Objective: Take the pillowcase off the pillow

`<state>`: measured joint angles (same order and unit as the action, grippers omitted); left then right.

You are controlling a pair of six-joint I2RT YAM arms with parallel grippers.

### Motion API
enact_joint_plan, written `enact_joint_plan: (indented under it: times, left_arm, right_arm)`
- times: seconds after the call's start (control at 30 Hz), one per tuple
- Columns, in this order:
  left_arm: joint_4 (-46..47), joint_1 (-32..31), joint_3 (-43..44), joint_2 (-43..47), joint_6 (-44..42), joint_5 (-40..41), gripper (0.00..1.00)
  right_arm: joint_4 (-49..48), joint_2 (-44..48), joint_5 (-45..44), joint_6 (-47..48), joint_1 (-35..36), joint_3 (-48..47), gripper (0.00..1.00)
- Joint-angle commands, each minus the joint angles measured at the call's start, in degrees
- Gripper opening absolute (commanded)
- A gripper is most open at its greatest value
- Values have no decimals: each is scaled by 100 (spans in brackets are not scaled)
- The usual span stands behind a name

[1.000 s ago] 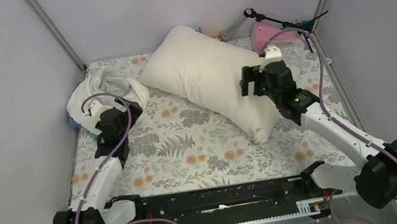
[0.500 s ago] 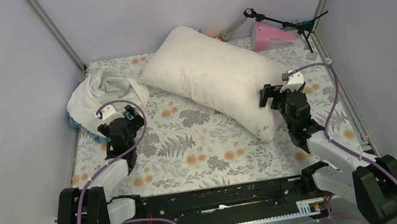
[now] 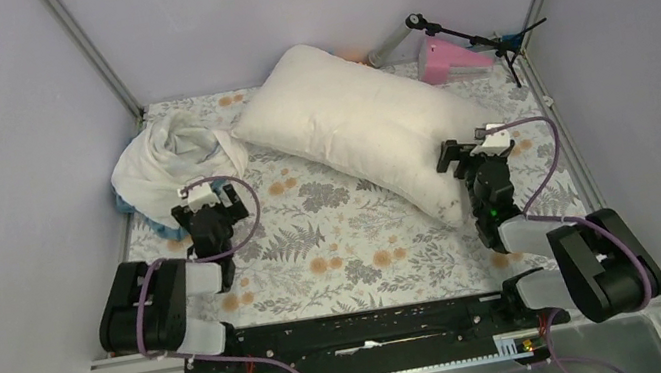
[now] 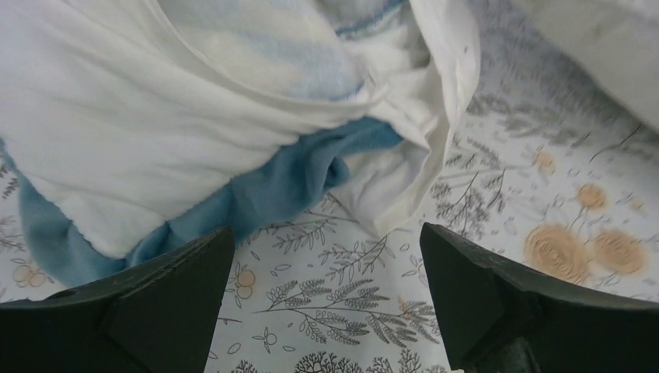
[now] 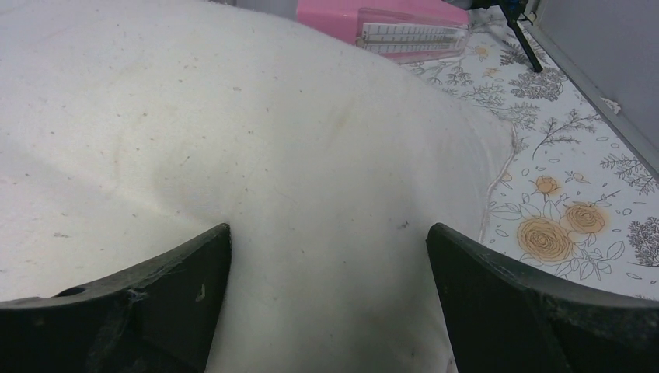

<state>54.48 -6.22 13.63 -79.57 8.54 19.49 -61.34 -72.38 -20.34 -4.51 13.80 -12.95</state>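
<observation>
The bare cream-white pillow lies aslant across the middle and back of the table; it fills the right wrist view. The pillowcase lies off the pillow in a crumpled white heap with blue edging at the left; the left wrist view shows it just ahead of the fingers. My left gripper is open and empty, low over the cloth just near the heap's edge. My right gripper is open and empty at the pillow's near right end.
A grey-and-orange floral table cloth covers the table. A pink object and a small black tripod stand sit at the back right. Grey walls enclose the table on three sides.
Both arms have drawn back toward their bases and folded down. The right gripper has come down at the pillow's near right end. The left gripper has come down near the pillowcase heap.
</observation>
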Motion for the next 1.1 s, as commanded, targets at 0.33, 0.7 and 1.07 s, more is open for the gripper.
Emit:
enact_joint_plan:
  times: [0.33,0.7,1.07]
  left_arm:
    - [1569,147,-37,-731,-300,-409,99]
    - [1577,147,-56,-737,-281,-356,99]
    - [1566,130,-53,-736,-300,-338,99]
  right_arm:
    - [-1268,-1359,-103,708,-551,219,100]
    - [-1785,-1702,-49,608,-712,278,100]
    - [-1670,-1695,-23,583,-712,233,100]
